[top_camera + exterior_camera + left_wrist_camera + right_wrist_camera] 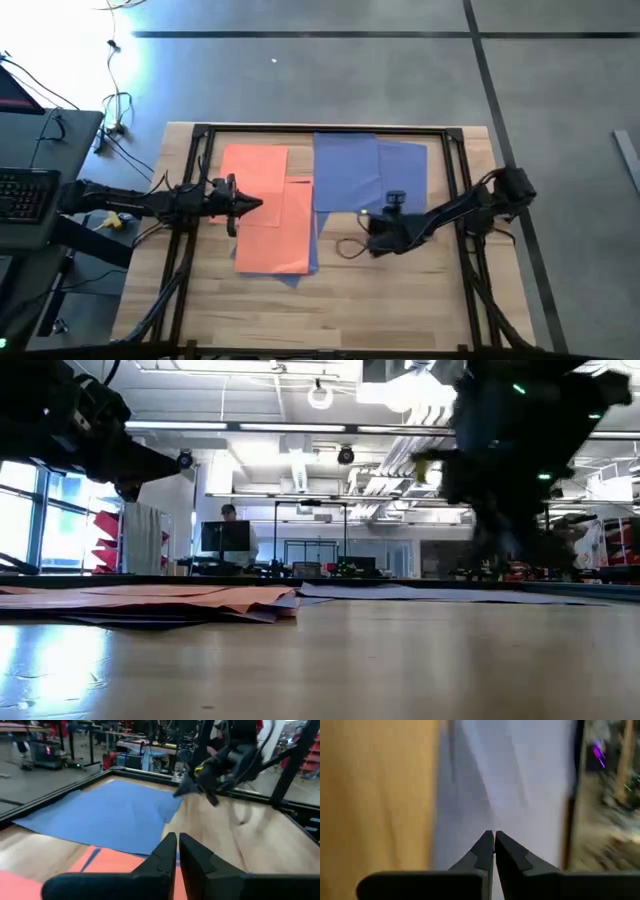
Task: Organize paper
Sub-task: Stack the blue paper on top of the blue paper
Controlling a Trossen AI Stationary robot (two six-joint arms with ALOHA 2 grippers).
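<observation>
Paper lies in 2 groups on the wooden table (400, 300): orange sheets (268, 208) overlapping on the left, with blue edges poking out beneath their near side, and blue sheets (352, 168) spread toward the far right, all inside the black frame (452, 135). No purple sheet can be told apart from the blue in these views. Trouble, as I judge it, lies in the loose overlap: a fingertip dragged across 1 sheet could carry its neighbours along and skew both piles, and a pinch at a stacked edge could lift 2 sheets at once or crease a corner, since the orange pile already sits slightly raised at its near edge in the low view. The left gripper (246, 205) reaches in from the left, hovering level over the orange sheets with its fingers (165, 855) pressed together and nothing between them. The right gripper (375, 240) angles in from the right, just near of the blue sheets, its tips likewise closed on nothing in its wrist view.
</observation>
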